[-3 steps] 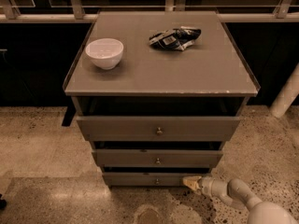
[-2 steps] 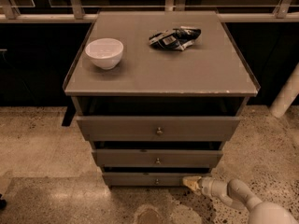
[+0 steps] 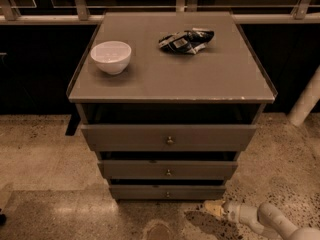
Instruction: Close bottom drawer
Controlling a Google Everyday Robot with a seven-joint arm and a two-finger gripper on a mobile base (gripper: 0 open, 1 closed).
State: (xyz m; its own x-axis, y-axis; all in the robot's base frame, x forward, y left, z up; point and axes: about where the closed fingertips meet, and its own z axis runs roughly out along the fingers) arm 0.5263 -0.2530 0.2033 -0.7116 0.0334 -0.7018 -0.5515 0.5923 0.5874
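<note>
- We are seeing the bottom drawer (image 3: pixel 150 192) sitting slightly open.
- The pincer (image 3: pixel 212 209) is hovering beside that drawer's right corner; its width we cannot tell.

The white robot arm (image 3: pixel 267 220) runs off the bottom right corner; its gripper (image 3: pixel 212 208) sits near the grey wooden bottom drawer (image 3: pixel 167 192).
</note>
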